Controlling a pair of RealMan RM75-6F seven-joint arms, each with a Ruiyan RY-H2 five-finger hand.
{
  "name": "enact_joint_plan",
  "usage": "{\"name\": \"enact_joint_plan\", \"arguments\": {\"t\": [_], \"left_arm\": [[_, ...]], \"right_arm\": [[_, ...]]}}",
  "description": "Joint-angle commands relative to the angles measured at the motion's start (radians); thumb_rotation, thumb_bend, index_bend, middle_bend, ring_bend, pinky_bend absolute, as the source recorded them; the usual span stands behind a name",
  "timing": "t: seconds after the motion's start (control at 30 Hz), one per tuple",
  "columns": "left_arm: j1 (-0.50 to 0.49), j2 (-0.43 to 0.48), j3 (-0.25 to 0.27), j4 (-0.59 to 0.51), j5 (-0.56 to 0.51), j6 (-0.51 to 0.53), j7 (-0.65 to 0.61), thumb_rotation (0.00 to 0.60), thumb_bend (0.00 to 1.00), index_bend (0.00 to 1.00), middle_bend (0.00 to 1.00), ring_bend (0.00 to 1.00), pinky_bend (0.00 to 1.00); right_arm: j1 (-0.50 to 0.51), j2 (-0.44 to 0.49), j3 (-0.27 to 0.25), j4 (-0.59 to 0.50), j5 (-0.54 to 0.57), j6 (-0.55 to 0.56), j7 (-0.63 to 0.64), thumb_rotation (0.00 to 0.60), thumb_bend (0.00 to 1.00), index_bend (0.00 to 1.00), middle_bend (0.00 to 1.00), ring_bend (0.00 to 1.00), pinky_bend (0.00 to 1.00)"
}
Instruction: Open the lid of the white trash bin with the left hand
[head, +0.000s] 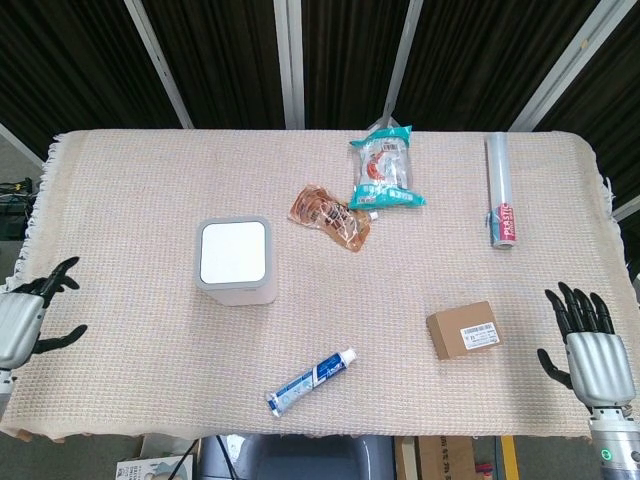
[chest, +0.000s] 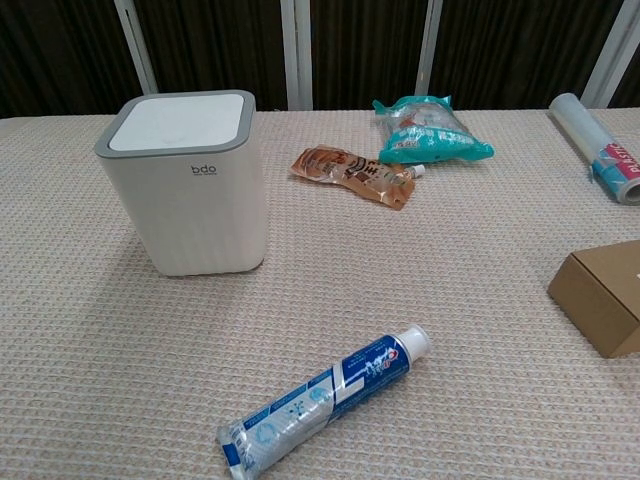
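The white trash bin (head: 236, 262) (chest: 188, 183) stands left of the table's middle, its flat white lid (head: 233, 251) (chest: 177, 121) down inside a grey rim. My left hand (head: 28, 315) is at the table's left edge, well to the left of the bin, fingers spread and holding nothing. My right hand (head: 589, 350) hovers at the front right corner, fingers apart and empty. Neither hand appears in the chest view.
A toothpaste tube (head: 311, 381) (chest: 322, 401) lies in front of the bin. A cardboard box (head: 463, 329) (chest: 603, 294) sits at the right. An orange pouch (head: 332, 216), a teal snack bag (head: 384, 168) and a plastic-wrap roll (head: 499, 203) lie further back.
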Motion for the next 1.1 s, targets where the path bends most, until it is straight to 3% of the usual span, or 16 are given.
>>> {"name": "enact_joint_plan", "arguments": {"t": [0.03, 0.17, 0.27, 0.37, 0.43, 0.77, 1.1], "left_arm": [[-0.101, 0.072, -0.029, -0.079, 0.000, -0.139, -0.051, 0.600, 0.35, 0.11, 0.51, 0.52, 0.61], [-0.183, 0.120, -0.068, -0.151, -0.045, -0.246, 0.011, 0.600, 0.45, 0.12, 0.67, 0.68, 0.75], [-0.220, 0.134, -0.098, -0.211, -0.082, -0.270, 0.097, 0.600, 0.62, 0.16, 0.80, 0.78, 0.82], [-0.251, 0.139, -0.121, -0.270, -0.133, -0.293, 0.178, 0.600, 0.75, 0.22, 0.88, 0.85, 0.87], [-0.273, 0.148, -0.129, -0.304, -0.170, -0.320, 0.231, 0.600, 0.78, 0.22, 0.90, 0.86, 0.87], [-0.474, 0.213, -0.151, -0.484, -0.522, -0.525, 0.511, 0.600, 0.81, 0.25, 0.91, 0.87, 0.87], [-0.646, 0.114, -0.128, -0.494, -0.751, -0.514, 0.648, 0.600, 0.81, 0.25, 0.91, 0.87, 0.87]], "right_arm": [[0.003, -0.004, -0.002, -0.001, 0.005, -0.008, -0.010, 0.600, 0.30, 0.09, 0.02, 0.03, 0.01], [0.006, -0.010, -0.007, -0.003, 0.004, -0.018, -0.027, 0.600, 0.30, 0.09, 0.02, 0.03, 0.01], [0.007, -0.015, -0.010, -0.001, 0.002, -0.021, -0.038, 0.600, 0.30, 0.09, 0.02, 0.03, 0.01], [0.010, -0.021, -0.014, 0.003, 0.004, -0.032, -0.045, 0.600, 0.30, 0.09, 0.02, 0.03, 0.01], [0.013, -0.021, -0.016, 0.004, 0.006, -0.039, -0.049, 0.600, 0.30, 0.09, 0.02, 0.03, 0.01], [0.012, -0.028, -0.018, 0.000, 0.003, -0.035, -0.069, 0.600, 0.30, 0.09, 0.02, 0.03, 0.01], [0.009, -0.029, -0.015, -0.001, -0.003, -0.019, -0.071, 0.600, 0.30, 0.09, 0.02, 0.03, 0.01]]}}
